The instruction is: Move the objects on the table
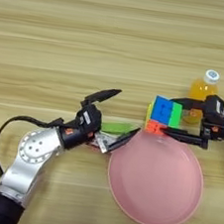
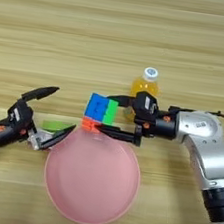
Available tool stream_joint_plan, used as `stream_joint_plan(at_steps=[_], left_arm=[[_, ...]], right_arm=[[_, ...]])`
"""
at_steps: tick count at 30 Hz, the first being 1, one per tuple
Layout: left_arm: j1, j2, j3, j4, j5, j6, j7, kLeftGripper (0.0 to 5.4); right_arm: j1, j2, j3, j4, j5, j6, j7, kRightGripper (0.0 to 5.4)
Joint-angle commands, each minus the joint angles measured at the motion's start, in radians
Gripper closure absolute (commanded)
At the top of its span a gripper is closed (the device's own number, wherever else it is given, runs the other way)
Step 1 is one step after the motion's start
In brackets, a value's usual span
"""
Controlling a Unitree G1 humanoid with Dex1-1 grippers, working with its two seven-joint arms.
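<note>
On the table (image 1: 68, 38), pink plate (image 1: 155, 187) sits bare — right claw (image 2: 114, 115) grips the cube (image 2: 100, 109).

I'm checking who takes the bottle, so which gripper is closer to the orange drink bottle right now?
Right. The right gripper sits just in front of the orange drink bottle, around the puzzle cube; the left gripper is across the pink plate's rim.

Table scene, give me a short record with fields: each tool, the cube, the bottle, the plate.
left tool: open, fingers spread beside the pink plate's left rim, over a green block
right tool: shut on puzzle cube
puzzle cube: at plate's far rim
orange-drink bottle: upright behind right tool
pink plate: nothing on it
</note>
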Motion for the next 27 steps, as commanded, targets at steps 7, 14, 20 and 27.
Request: stream_joint_plan(at_steps=[7,14,20,27], left_arm=[[-0.003,0.085,-0.028,-0.136,-0.093,0.130,-0.133,0.00],[-0.045,0.063,-0.031,-0.085,-0.148,0.192,-0.188,0.00],[-0.057,0.052,-0.048,-0.067,-0.136,0.202,-0.209,0.00],[-0.054,0.043,-0.065,-0.069,-0.126,0.201,-0.214,0.00]], right_arm=[[0.001,-0.037,0.006,-0.059,0.003,0.030,0.022,2.09],[0.016,-0.063,0.008,-0.116,0.024,0.049,0.058,2.09],[0.020,-0.087,0.007,-0.152,0.035,0.057,0.086,2.09],[0.017,-0.093,0.009,-0.170,0.045,0.076,0.096,2.09]])
